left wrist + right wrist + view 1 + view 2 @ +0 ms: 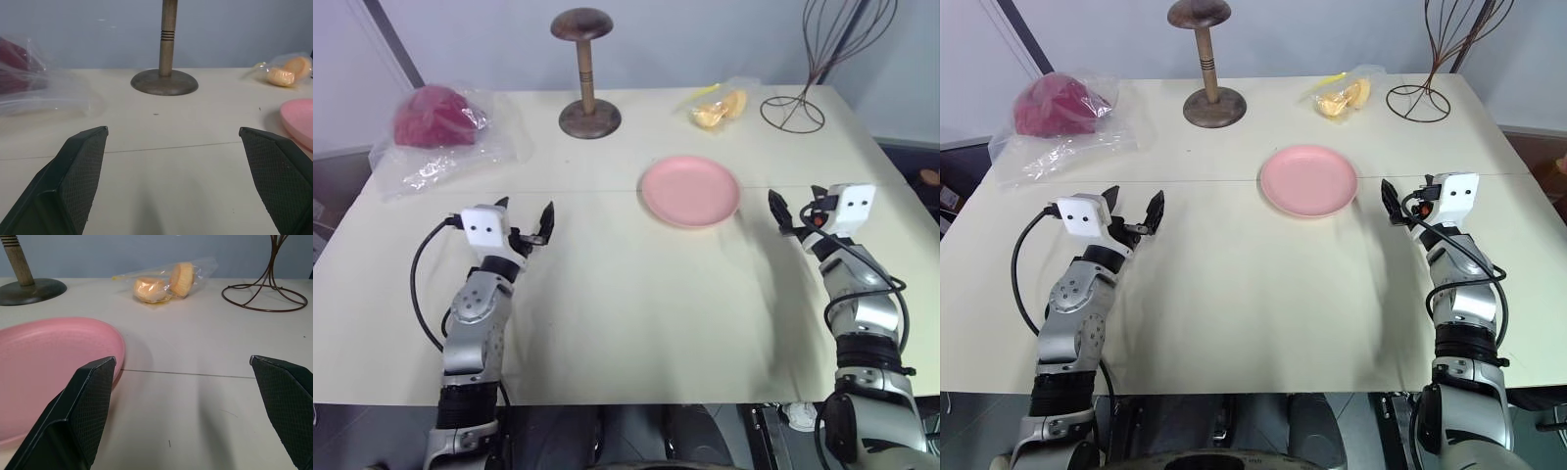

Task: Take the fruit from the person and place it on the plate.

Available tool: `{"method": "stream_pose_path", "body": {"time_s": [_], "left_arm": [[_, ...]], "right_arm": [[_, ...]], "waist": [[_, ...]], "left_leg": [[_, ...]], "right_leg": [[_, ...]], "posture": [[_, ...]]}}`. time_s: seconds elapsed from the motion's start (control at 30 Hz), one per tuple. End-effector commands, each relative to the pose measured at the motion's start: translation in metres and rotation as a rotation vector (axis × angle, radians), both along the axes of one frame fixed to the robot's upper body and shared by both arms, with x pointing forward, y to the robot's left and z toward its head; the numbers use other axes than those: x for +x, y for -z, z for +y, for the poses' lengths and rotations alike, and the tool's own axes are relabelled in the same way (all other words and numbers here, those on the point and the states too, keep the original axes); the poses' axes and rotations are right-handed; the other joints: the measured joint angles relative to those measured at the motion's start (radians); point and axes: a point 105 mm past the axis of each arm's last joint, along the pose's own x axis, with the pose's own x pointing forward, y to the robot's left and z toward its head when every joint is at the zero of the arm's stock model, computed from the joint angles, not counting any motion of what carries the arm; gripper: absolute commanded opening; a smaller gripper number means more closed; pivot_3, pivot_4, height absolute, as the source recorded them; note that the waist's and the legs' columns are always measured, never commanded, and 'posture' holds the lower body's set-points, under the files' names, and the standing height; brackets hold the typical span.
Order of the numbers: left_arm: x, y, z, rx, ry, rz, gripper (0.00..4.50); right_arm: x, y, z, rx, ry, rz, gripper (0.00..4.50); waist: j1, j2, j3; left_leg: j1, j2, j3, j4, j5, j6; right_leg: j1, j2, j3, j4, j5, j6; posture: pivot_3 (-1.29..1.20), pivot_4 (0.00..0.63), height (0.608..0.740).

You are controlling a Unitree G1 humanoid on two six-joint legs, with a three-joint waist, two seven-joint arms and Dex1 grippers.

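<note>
The pink plate (690,191) lies flat and bare on the cream table, right of centre. My left gripper (526,209) rests open low over the table, well to the plate's left, with nothing between its fingers (83,161). My right gripper (795,202) is open too, just off the plate's right rim, and its wrist view shows the plate (44,367) beside one finger (88,401). The fruit and the person are out of view.
Along the table's far edge stand a brown wooden stand (587,113), a dark red lump in a clear bag (435,122), wrapped yellow-orange pieces (718,108) and a wire stand (793,110). A seam line crosses the table (607,294).
</note>
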Motion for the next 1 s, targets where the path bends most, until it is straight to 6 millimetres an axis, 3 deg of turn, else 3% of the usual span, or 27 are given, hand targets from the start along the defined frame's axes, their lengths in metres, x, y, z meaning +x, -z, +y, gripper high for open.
{"method": "stream_pose_path", "body": {"time_s": [0.03, 0.63, 0.7, 0.87, 0.97, 1.0], "left_arm": [[-0.001, -0.011, 0.004, 0.01, -0.013, -0.045, 4.5], [-0.001, -0.011, 0.005, 0.015, -0.015, -0.043, 4.5], [-0.001, -0.011, 0.005, 0.016, -0.012, -0.041, 4.5], [-0.001, -0.007, 0.005, 0.023, 0.0, -0.024, 4.5], [0.0, -0.006, 0.002, 0.035, 0.036, -0.015, 4.5], [0.002, -0.015, -0.005, 0.031, 0.103, -0.032, 4.5]], "right_arm": [[-0.001, -0.009, 0.0, -0.012, 0.003, -0.04, 4.48], [-0.001, -0.01, 0.001, -0.02, -0.005, -0.038, 4.48], [-0.002, -0.016, 0.009, -0.017, -0.059, -0.043, 4.48], [-0.038, -0.054, 0.077, 0.003, -0.545, -0.036, 4.48], [-0.047, -0.056, 0.085, -0.059, -0.611, 0.02, 4.48], [-0.045, -0.058, 0.083, -0.07, -0.592, 0.017, 4.48]], "waist": [[0.0, 0.0, 0.0], [0.0, 0.0, 0.0], [0.0, 0.0, 0.0], [0.0, 0.0, 0.0], [0.002, 0.0, 0.0], [0.002, -0.001, 0.0]], "left_leg": [[0.0, 0.0, 0.0, 0.0, 0.0, 0.0], [0.0, 0.0, 0.0, 0.0, 0.0, 0.0], [0.0, 0.0, 0.0, 0.0, 0.0, 0.0], [0.0, 0.0, 0.0, 0.0, 0.0, 0.0], [0.0, 0.0, -0.001, 0.0, 0.0, 0.0], [0.0, 0.0, -0.001, 0.0, 0.0, 0.001]], "right_leg": [[0.0, 0.0, 0.0, 0.0, 0.0, 0.0], [0.0, 0.0, 0.0, 0.0, 0.0, 0.0], [0.0, 0.0, 0.0, 0.0, 0.0, 0.0], [0.0, 0.0, 0.0, 0.0, 0.0, 0.0], [0.0, 0.0, 0.0, 0.0, 0.0, 0.0], [0.001, 0.0, -0.001, 0.0, 0.0, 0.0]], "posture": [[0.0, 0.15, 0.74], [0.0, 0.15, 0.74], [0.0, 0.15, 0.74], [0.0, 0.15, 0.74], [0.0, 0.15, 0.74], [0.0, 0.15, 0.74]]}}
